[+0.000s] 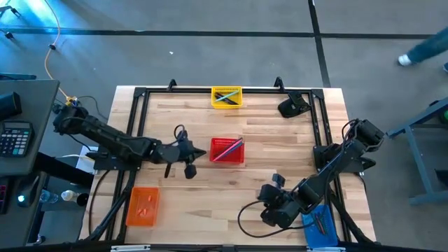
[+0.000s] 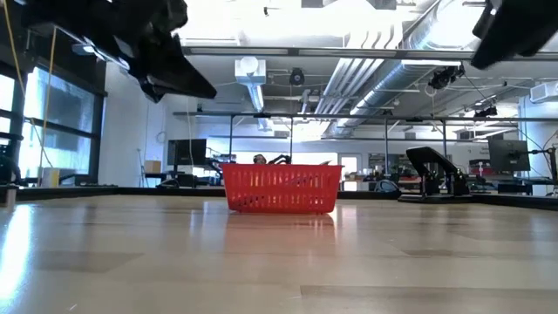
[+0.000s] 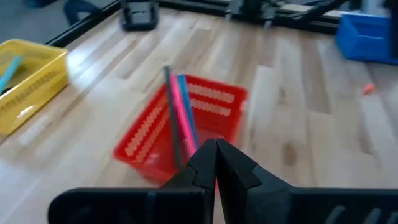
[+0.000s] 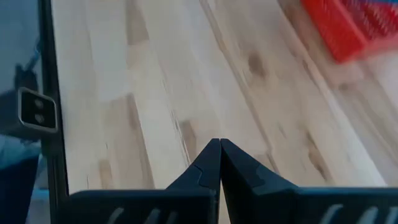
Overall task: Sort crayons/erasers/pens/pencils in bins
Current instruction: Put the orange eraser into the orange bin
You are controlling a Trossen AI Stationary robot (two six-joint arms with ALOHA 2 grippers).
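The red bin stands mid-table with pink, blue and grey pencils leaning in it; it also shows in the low view. The yellow bin at the far edge holds teal and dark sticks. The orange bin is near left and the blue bin near right, each with small items inside. My left gripper is shut and empty just left of the red bin. My right gripper is shut and empty over bare table at near right. A small orange bit lies on the table.
A black device sits at the far right corner, inside the black frame rail that borders the table. Bare wood lies between the bins. A person's foot shows on the floor beyond the table.
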